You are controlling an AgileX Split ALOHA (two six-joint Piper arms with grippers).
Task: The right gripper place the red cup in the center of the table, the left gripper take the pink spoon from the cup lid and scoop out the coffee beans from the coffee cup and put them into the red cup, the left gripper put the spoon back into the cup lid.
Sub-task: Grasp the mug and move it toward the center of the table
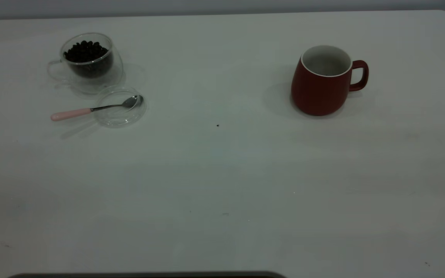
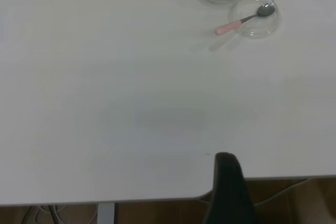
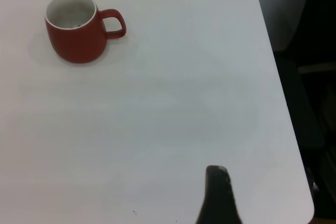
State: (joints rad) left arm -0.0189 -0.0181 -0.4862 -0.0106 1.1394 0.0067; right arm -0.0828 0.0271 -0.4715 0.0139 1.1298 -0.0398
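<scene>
The red cup [image 1: 321, 87] is seen upright on the right half of the table [image 1: 222, 173], its handle turned toward the right edge in the exterior view, and its white inside looks empty there. In the right wrist view a small dark mark is glimpsed inside the red cup [image 3: 75, 32], too small to be identified. At the far left, the coffee cup [image 1: 87, 63] is filled with a heap of coffee beans [image 1: 85, 51]; its clear handle is hard to make out against the white surface. Just in front of it, the cup lid [image 1: 120, 116] is set flat, touching or nearly touching its base. The pink spoon [image 1: 95, 109] is laid across the lid, its bowl inside the rim and its handle sticking out leftward over the table.

Only one black finger tip of the left gripper [image 2: 229, 187] is shown, near the table edge and well apart from the spoon; whether it is open cannot be told. The right gripper [image 3: 218, 195] is likewise cut off, and its opening cannot be told. Nothing is held by either.
</scene>
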